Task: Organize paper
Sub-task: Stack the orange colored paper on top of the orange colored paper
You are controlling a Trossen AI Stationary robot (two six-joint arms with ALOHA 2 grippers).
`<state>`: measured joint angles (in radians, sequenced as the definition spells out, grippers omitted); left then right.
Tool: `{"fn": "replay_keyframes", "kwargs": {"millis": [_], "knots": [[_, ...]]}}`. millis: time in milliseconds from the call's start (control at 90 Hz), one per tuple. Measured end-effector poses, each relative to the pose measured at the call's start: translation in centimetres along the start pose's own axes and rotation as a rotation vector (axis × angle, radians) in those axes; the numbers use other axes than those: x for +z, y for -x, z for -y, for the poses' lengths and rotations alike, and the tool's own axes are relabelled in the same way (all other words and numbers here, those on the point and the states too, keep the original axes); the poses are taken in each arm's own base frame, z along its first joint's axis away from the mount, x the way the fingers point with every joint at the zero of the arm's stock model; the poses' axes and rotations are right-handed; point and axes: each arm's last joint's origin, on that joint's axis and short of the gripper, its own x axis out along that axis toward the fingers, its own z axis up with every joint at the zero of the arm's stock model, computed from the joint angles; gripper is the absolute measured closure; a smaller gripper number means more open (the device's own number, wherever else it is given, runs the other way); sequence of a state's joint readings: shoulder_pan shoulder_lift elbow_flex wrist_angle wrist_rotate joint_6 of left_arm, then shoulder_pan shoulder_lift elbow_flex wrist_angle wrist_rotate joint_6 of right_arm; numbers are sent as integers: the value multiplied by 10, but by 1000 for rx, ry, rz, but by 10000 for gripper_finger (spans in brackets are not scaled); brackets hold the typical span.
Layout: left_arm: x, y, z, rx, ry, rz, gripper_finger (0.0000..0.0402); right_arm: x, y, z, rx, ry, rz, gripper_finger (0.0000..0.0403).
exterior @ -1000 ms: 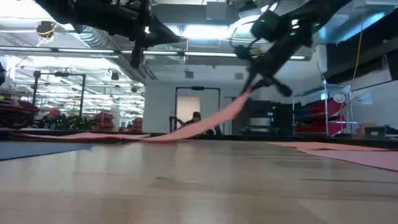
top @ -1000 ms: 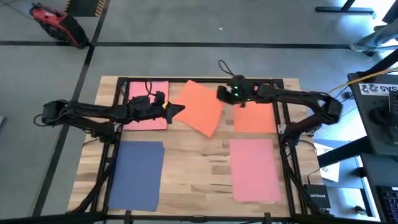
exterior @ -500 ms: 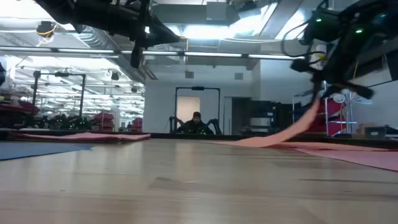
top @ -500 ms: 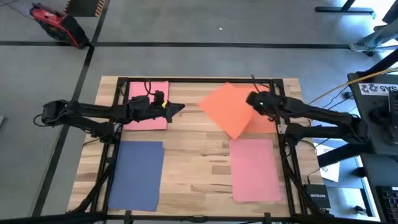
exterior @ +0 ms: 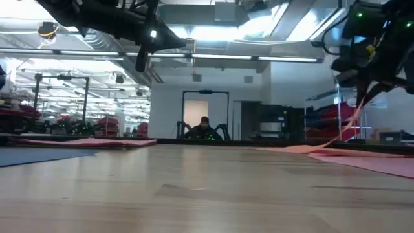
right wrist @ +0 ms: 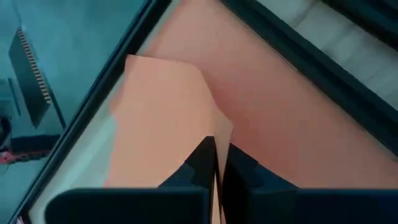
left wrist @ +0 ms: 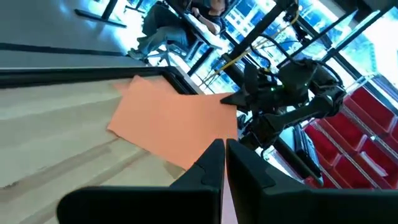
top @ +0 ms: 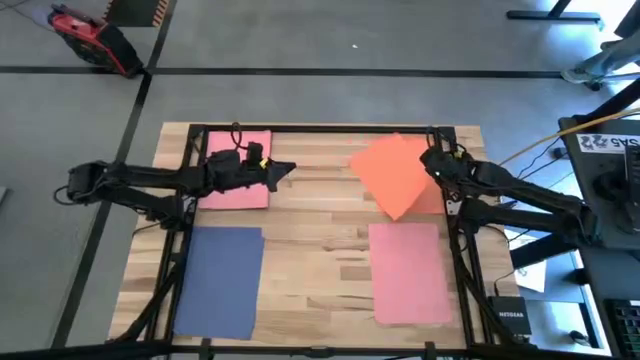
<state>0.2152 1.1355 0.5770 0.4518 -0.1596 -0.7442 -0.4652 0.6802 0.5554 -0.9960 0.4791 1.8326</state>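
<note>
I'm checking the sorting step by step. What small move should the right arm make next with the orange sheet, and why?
Probably lower it and square it up: the right gripper pinches the orange sheet by an edge, skewed, over another orange sheet lying flat there.

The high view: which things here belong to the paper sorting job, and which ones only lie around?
Belong to the job:
- orange sheet, pinched by the right end effector
- second orange sheet under it
- pink sheet, far left
- pink sheet, near right
- blue sheet
- left end effector, shut on nothing

Only lying around:
- red device on the floor
- black box
</note>
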Motion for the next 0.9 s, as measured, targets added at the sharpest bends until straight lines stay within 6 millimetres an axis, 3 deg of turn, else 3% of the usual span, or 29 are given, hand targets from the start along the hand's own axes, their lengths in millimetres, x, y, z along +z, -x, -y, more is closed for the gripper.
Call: {"fn": "replay_keyframes", "kwargs": {"millis": [133, 567, 900], "knots": [[0, 0, 0, 2, 8, 2, 401, 0, 4, -2, -24, 25, -36, 403], [0, 0, 1, -31, -17, -28, 402, 0, 21, -6, -64, 338, -309, 403], [-1, 0, 1, -51, -18, -49, 402, -16, 6, -13, -175, 550, -508, 403]]}}
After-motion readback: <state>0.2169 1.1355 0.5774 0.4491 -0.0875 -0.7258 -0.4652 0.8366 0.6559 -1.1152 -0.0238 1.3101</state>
